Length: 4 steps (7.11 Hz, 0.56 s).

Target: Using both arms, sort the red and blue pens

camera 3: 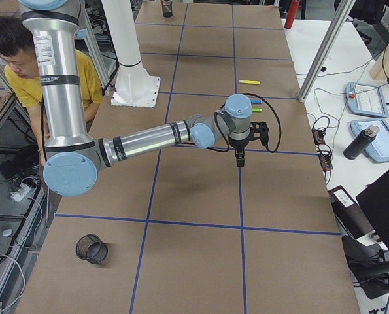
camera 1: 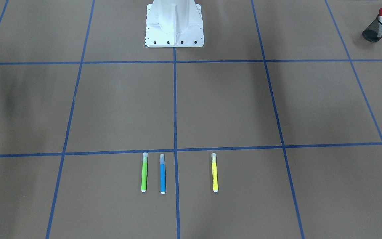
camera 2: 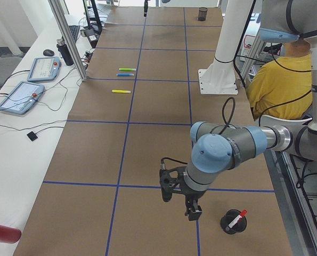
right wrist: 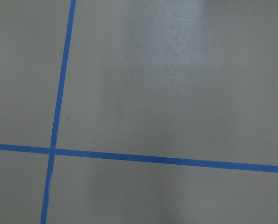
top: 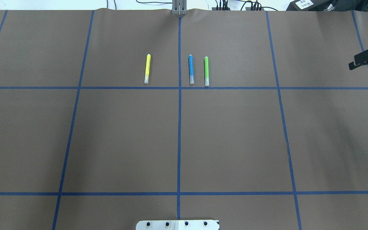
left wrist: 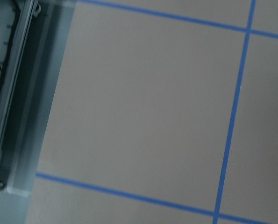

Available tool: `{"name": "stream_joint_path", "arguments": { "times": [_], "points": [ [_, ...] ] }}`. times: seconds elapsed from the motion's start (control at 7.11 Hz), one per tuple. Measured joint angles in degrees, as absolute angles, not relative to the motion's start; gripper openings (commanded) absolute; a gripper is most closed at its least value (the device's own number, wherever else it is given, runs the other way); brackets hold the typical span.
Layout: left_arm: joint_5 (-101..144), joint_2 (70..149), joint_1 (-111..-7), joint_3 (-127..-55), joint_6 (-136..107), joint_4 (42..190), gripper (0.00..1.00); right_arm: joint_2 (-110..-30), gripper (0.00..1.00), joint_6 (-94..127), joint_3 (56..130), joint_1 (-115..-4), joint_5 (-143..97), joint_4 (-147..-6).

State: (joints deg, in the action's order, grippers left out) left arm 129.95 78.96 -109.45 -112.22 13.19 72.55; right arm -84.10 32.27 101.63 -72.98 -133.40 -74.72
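The blue pen (camera 1: 162, 173) (top: 190, 69) lies flat on the brown table, between a green marker (top: 206, 71) and a yellow marker (top: 147, 68). The red pen (camera 1: 380, 20) (camera 2: 236, 218) stands in a black mesh cup (camera 1: 375, 28) at the robot's left end. My left gripper (camera 2: 193, 212) hangs just beside that cup and shows only in the exterior left view, its jaws open. My right gripper (top: 367, 59) (camera 3: 238, 161) points down over bare table, well right of the pens. Its jaws are open.
A second black mesh cup (camera 3: 91, 248) stands at the robot's right end. The white pedestal (camera 1: 174, 26) is bolted at the table's near-robot edge. A person in a yellow shirt (camera 2: 275, 80) sits behind the robot. Tablets and a bottle lie on the side bench (camera 2: 27, 90).
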Motion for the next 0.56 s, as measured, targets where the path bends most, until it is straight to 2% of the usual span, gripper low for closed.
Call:
{"name": "stream_joint_path", "arguments": {
  "times": [0.28, 0.56],
  "points": [
    [132.8, 83.9, -103.4, -112.2, 7.1, 73.2, 1.00, -79.5, 0.99, 34.1, 103.3, -69.2, -133.6, -74.8],
    [134.5, 87.0, -99.3, -111.8, 4.2, 74.0, 1.00, -71.6, 0.99, 40.3, 102.9, -62.5, -129.5, -75.1]
  ]
}}
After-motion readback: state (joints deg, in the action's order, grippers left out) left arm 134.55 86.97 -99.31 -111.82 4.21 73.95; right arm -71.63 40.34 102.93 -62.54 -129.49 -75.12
